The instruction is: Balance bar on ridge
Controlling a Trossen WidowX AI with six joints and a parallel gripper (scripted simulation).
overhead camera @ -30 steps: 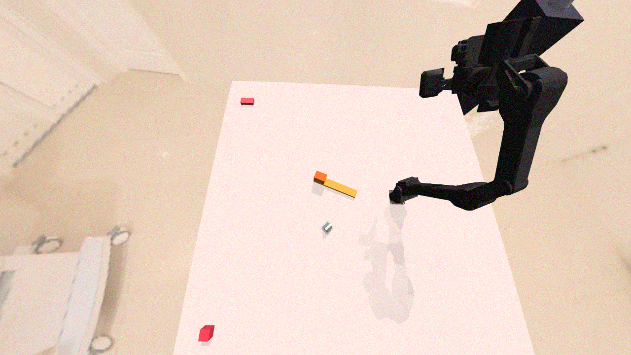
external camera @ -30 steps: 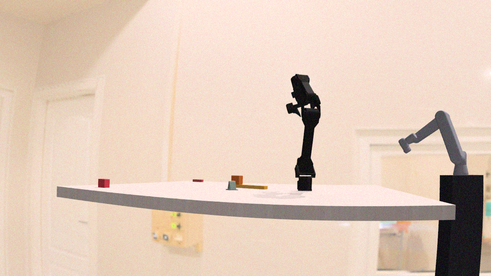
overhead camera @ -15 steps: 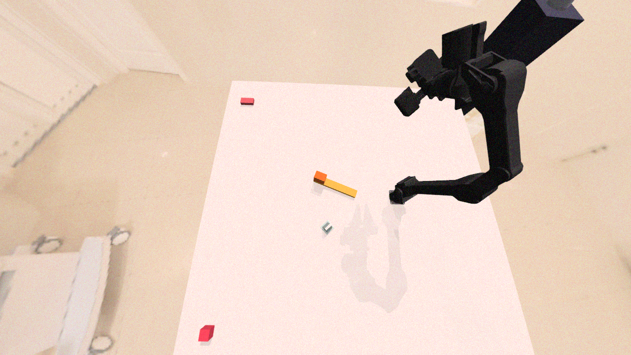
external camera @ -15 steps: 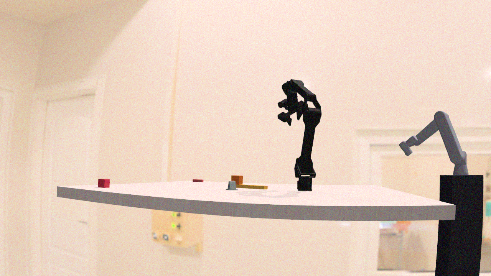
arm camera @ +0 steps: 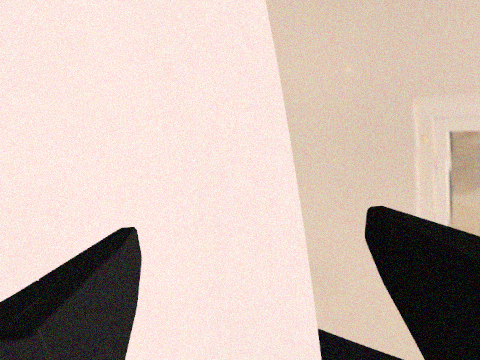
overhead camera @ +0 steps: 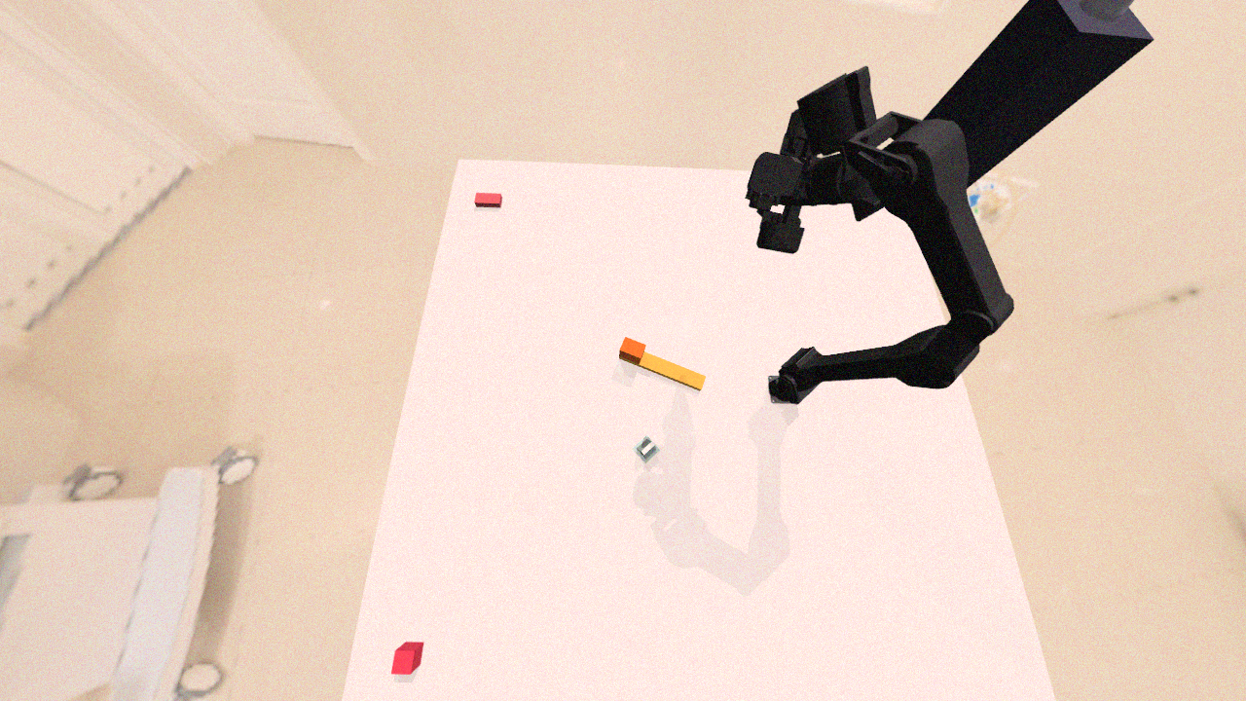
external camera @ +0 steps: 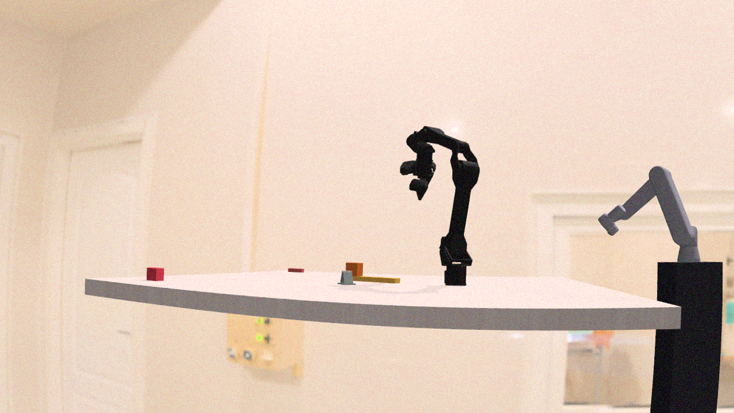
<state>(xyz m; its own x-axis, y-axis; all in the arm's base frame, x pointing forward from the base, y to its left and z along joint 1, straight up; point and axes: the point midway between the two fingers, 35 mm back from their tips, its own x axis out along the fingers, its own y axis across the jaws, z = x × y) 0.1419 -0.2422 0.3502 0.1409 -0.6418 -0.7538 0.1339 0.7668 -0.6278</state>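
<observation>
The yellow bar (overhead camera: 671, 371) (external camera: 377, 279) lies flat on the table, with an orange block (overhead camera: 632, 350) (external camera: 354, 269) on its far-left end. The small grey ridge (overhead camera: 646, 450) (external camera: 347, 277) stands apart from the bar, below it in the top view. The bar does not rest on it. My gripper (arm camera: 255, 232) (overhead camera: 774, 210) is open, with nothing between its fingers. It hangs high above the table, up and to the right of the bar in the top view. The wrist view shows neither bar nor ridge.
A flat red block (overhead camera: 488, 200) (external camera: 296, 270) lies near the table's top-left corner in the top view. A red cube (overhead camera: 407, 659) (external camera: 155, 273) is near the bottom left. A dark pedestal (overhead camera: 1028, 78) (external camera: 690, 339) bearing a grey arm (external camera: 672, 205) stands beyond the table.
</observation>
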